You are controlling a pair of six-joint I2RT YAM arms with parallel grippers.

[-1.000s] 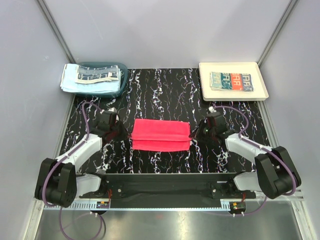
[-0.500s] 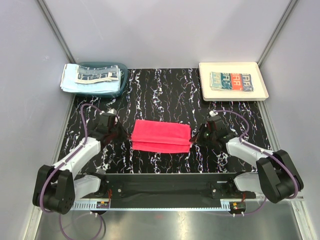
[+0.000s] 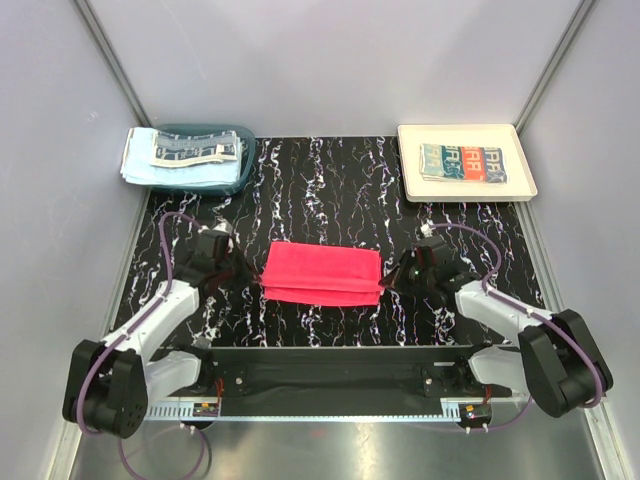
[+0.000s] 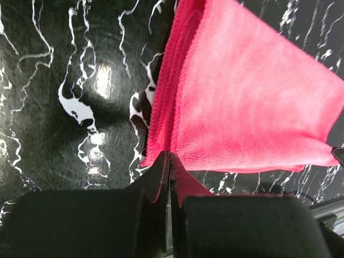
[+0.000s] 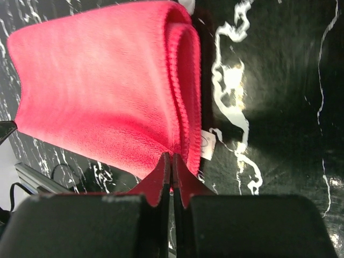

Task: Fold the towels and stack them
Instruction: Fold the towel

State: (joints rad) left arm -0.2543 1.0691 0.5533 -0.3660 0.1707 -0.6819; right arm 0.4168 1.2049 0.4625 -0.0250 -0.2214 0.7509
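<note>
At the near edge the two arms reach out low over the black, white-veined table (image 3: 330,190) from either side. The left gripper (image 4: 169,157) is closed tight on the near left corner of the red-pink towel (image 3: 322,270), the stacked layers of cloth narrowing into the slit between its fingers. The right gripper (image 5: 172,157) is likewise clamped on the near right corner of the same towel, where the folded edge curls over in a rounded roll and a small white label (image 5: 208,145) shows just beside the fingers. The towel lies in the middle of the table between the two grippers as a wide, folded rectangle, its long sides running left to right, with the layered edge along the near side. Well beyond it, at the far left corner, a teal basket (image 3: 243,172) holds a light blue towel (image 3: 140,160) that spills over its left rim, with a patterned towel (image 3: 195,150) lying on top. At the far right corner a cream tray (image 3: 412,140) carries a multicoloured towel (image 3: 463,163), folded flat, showing teal, orange and blue panels.
</note>
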